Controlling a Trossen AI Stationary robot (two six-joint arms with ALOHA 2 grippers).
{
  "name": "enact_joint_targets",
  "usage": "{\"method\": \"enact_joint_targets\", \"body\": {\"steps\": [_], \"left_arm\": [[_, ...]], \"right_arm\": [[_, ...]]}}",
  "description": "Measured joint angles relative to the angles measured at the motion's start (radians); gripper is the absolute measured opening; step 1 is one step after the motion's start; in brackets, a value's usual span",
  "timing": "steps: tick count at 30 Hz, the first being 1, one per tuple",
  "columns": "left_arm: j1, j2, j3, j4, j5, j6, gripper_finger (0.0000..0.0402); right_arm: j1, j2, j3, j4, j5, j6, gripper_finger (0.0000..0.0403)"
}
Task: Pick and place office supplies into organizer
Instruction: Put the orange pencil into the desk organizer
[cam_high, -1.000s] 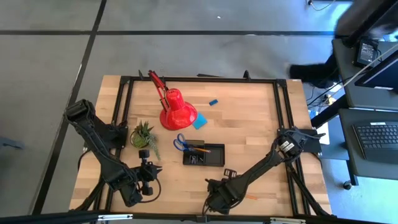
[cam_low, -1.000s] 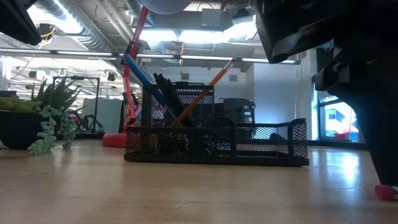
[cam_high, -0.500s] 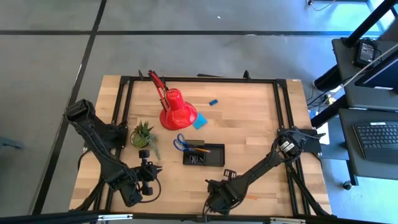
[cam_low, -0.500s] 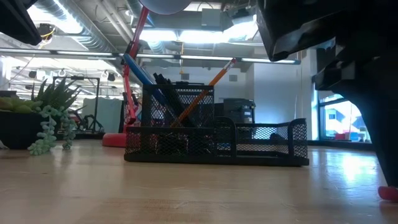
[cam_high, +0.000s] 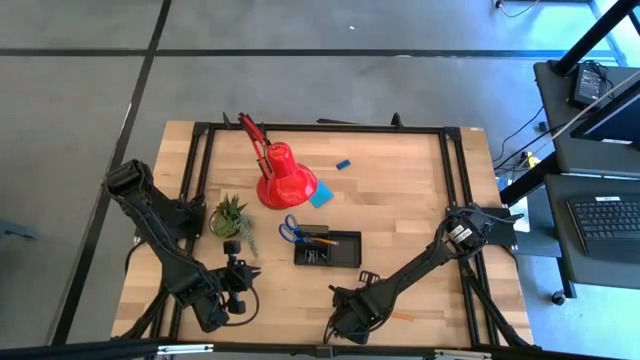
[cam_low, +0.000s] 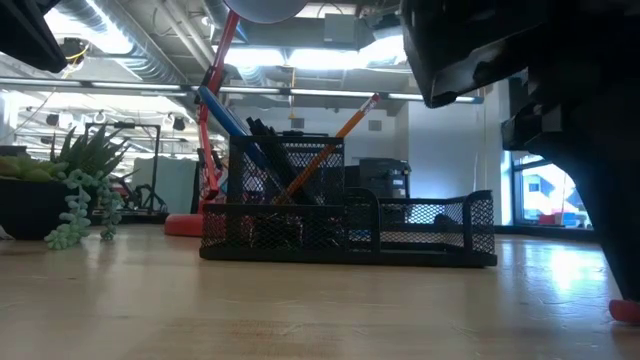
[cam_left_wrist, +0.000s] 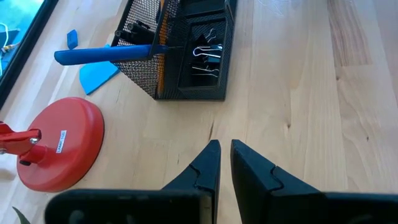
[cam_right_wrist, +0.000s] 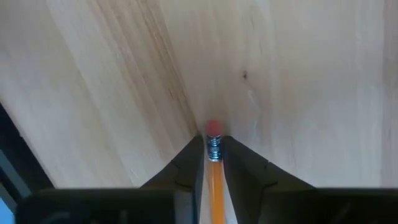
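My right gripper sits low at the table's near edge, its fingers clamped on an orange pencil (pink eraser end poking out just past the tips). The organizer lies well ahead of it. My left gripper waits with fingers nearly together, holding nothing.

pencil: orange, pink eraser | organizer: black mesh | lamp: red
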Motion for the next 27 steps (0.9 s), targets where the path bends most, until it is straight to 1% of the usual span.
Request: {"method": "enact_joint_targets", "body": {"steps": [6, 27], "left_arm": [[0.0, 0.0, 0.0, 0.0, 0.0, 0.0, 0.0031], [0.0, 0.0, 0.0, 0.007, 0.003, -0.008, 0.0031]], "right_arm": [[-0.036, 0.0, -0.001, 0.0, -0.109, -0.022, 0.0063], [-0.032, 0.0, -0.002, 0.011, -0.093, 0.003, 0.0063]]}}
